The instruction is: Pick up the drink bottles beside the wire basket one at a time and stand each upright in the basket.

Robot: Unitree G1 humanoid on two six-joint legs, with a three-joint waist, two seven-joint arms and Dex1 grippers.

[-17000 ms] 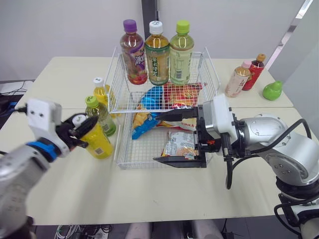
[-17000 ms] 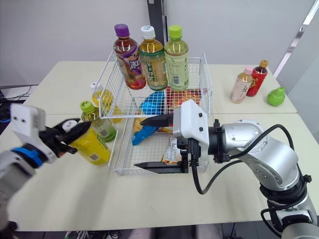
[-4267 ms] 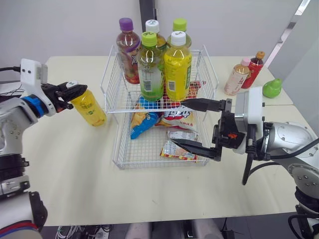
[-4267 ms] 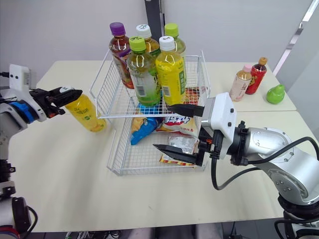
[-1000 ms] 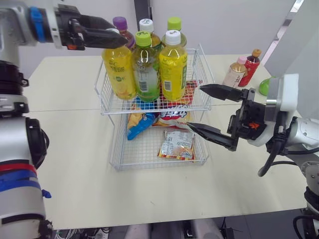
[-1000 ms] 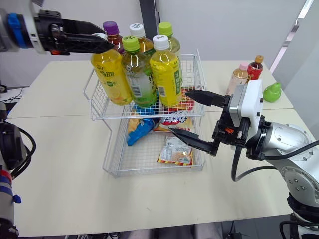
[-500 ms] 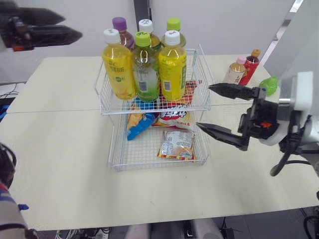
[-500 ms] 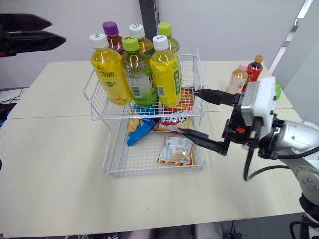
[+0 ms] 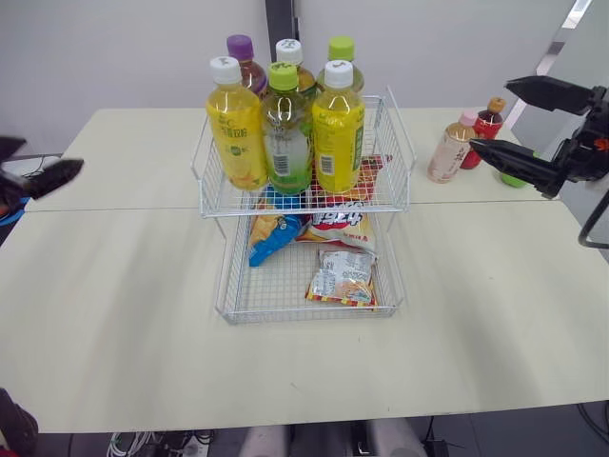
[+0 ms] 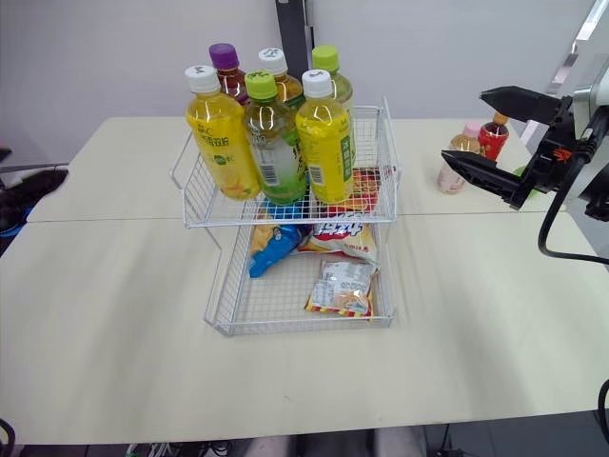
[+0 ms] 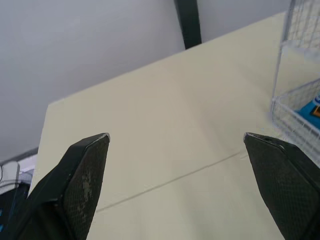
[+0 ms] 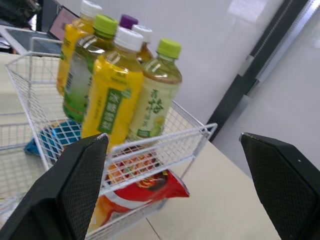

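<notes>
The two-tier wire basket (image 9: 398, 152) stands mid-table. Its upper tier holds several upright bottles: in front a yellow one (image 9: 235, 129), a green-capped tea (image 9: 286, 133) and another yellow one (image 9: 338, 129), with three more behind. On the table to its right stand a peach bottle (image 9: 446, 149) and a red bottle (image 9: 485, 129). My right gripper (image 9: 491, 115) hovers open in front of those two, holding nothing. My left gripper (image 9: 48, 157) is open and empty at the table's left edge, far from the basket (image 11: 300, 95). The right wrist view looks at the yellow bottle (image 12: 112, 100).
The lower tier holds a blue snack bag (image 9: 271, 236), a red-and-white bag (image 9: 333, 221) and a small packet (image 9: 343, 276). A green pear-shaped object (image 9: 515, 178) sits behind the right gripper. Bare table (image 9: 124, 286) lies left and in front of the basket.
The left gripper let go of the yellow bottle, now standing in the upper tier, and moved to the table's left edge. The right gripper swung from the basket's front to the far right.
</notes>
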